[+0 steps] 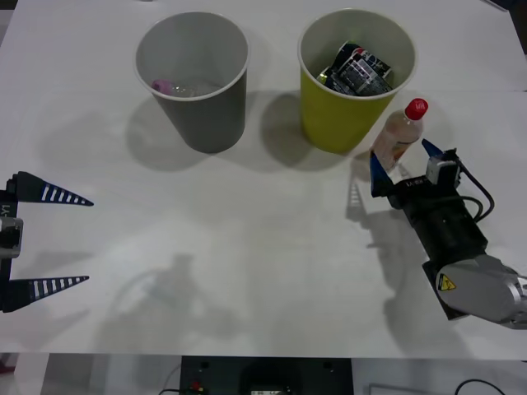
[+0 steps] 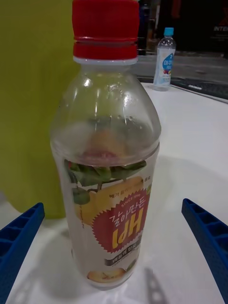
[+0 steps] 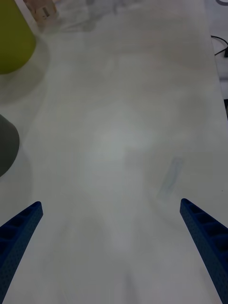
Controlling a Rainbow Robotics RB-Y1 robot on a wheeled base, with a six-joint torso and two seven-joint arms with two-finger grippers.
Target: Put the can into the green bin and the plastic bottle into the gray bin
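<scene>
On the white surface the gray bin and the green bin are set side by side, a can already lying in the green one. The plastic bottle stands upright just beside the green bin, bracketed by the wide-open, empty right pincer. It is judged light, thin-walled and slick, best gripped at the labelled body. Korean lettering is printed on the label, upright in the right wrist view. The left pincer is parked open and empty.

Plastic bottle label: Korean script with large "HP!"-like letters on red burst, reading uncertain. Yellow triangular warning sign on right arm housing.
</scene>
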